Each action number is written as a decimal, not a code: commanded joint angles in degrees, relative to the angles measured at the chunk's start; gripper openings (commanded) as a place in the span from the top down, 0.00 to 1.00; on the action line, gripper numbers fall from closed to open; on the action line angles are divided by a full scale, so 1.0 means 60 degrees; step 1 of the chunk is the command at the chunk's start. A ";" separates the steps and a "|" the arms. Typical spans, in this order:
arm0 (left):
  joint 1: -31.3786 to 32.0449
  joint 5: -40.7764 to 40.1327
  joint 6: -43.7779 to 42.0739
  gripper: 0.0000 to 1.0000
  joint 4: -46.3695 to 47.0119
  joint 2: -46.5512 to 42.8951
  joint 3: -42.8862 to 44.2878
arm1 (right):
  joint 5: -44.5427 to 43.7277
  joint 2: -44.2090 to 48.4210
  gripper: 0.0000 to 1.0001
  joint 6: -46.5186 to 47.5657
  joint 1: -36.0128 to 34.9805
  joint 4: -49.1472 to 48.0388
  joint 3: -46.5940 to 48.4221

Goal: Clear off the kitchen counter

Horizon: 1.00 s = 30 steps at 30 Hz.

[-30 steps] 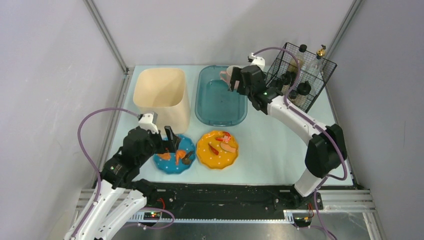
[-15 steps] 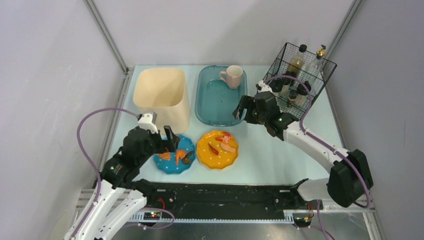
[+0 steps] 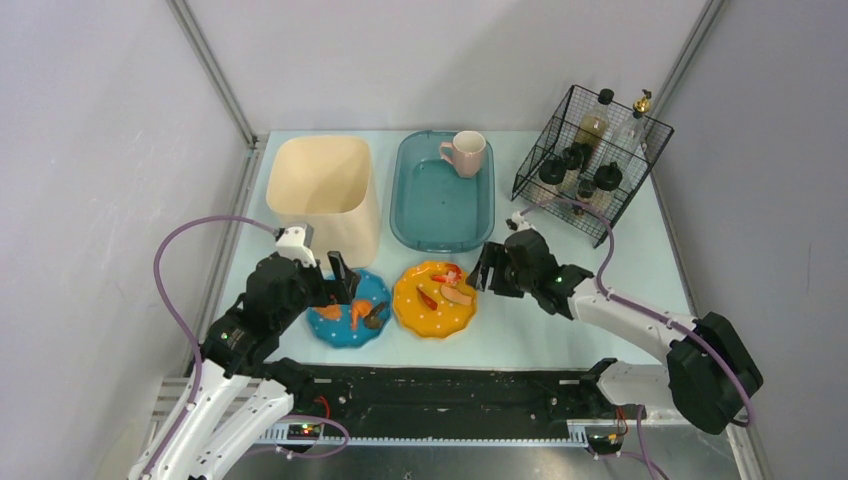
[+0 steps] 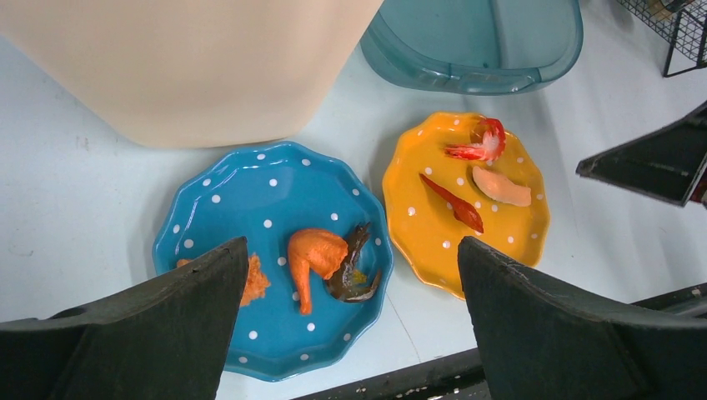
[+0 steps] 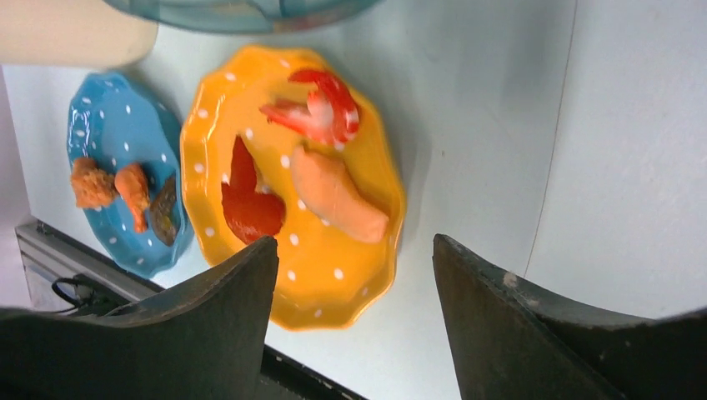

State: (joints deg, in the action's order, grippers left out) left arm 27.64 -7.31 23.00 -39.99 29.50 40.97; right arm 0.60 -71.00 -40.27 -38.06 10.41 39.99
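On the pale light-blue kitchen counter [image 3: 560, 300] sit a blue dotted plate [image 3: 349, 309] with food scraps and an orange dotted plate [image 3: 434, 299] with a shrimp, a red piece and a pale piece. A pink mug [image 3: 467, 153] lies in the teal basin [image 3: 441, 195]. My left gripper [image 3: 345, 282] is open and empty above the blue plate [image 4: 267, 250]. My right gripper [image 3: 484, 270] is open and empty, hovering over the right rim of the orange plate [image 5: 292, 200].
A cream bin [image 3: 325, 192] stands at the back left beside the basin. A black wire rack [image 3: 590, 160] with bottles stands at the back right. The black front strip [image 3: 430, 385] borders the counter's near edge.
My right arm pulled back from the basin, leaving the mug inside it, and moved toward me to the orange plate. The left arm has not moved.
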 commanded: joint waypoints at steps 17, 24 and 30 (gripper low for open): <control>0.0218 0.0085 0.0007 0.00 0.0242 -0.0089 -0.0083 | -0.1805 0.0975 0.29 -0.4046 -0.2307 -0.0615 -0.1768; 0.0284 0.0022 0.0012 0.00 0.0237 -0.0136 -0.0077 | -0.2327 0.0434 0.31 -0.4797 -0.2824 -0.0654 -0.1774; 0.0360 -0.0050 0.0018 0.00 0.0248 -0.0141 -0.0076 | -0.2723 -0.0308 0.36 -0.5429 -0.3013 -0.0768 -0.1805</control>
State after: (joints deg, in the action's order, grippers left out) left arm 29.06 -7.27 23.00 -39.97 29.06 40.97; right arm -11.73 -70.72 -68.58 -55.42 7.75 29.47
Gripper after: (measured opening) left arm 0.996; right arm 0.657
